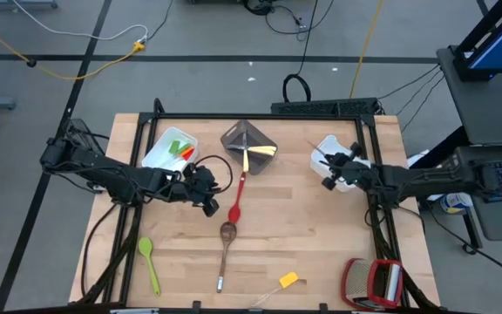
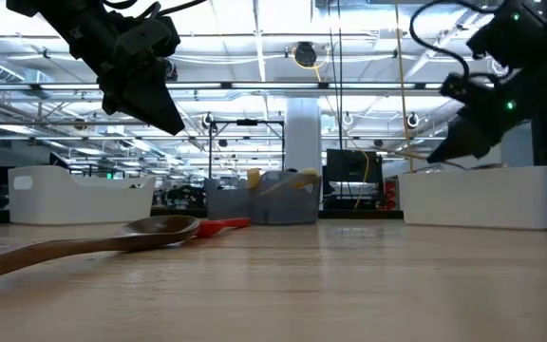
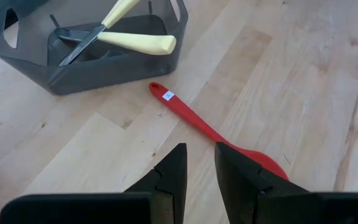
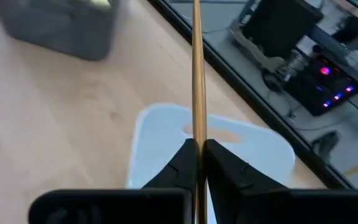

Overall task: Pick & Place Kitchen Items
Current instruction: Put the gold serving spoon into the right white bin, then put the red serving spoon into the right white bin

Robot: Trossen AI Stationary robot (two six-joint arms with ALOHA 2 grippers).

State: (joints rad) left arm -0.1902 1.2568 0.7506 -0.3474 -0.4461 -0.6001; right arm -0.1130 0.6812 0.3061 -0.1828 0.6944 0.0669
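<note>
Kitchen items lie scattered over the wooden desk (image 1: 321, 244): a red spoon (image 1: 237, 200) just below the grey bin (image 1: 249, 146), a brown wooden spoon (image 1: 225, 253) touching or nearly touching its bowl, a green spoon (image 1: 149, 262) near the left edge and a small yellow piece (image 1: 288, 279) near the front. Pale-handled knives (image 3: 129, 34) rest inside the grey bin, and red, green and orange utensils (image 1: 181, 150) sit in the left white bin (image 1: 159, 153). The left gripper (image 3: 199, 171) hangs over the red spoon's bowl with its fingers parted and nothing between them. The right gripper (image 4: 198, 155) is clamped on a thin gold stick (image 4: 197, 68) above the right white bin (image 4: 160, 134); its far end runs out of the wrist view. A red-and-silver object (image 1: 373, 283) sits at the front right corner, partly cut off. From the low view the wooden spoon hides most of the red one, and the bins' contents are hard to make out.
</note>
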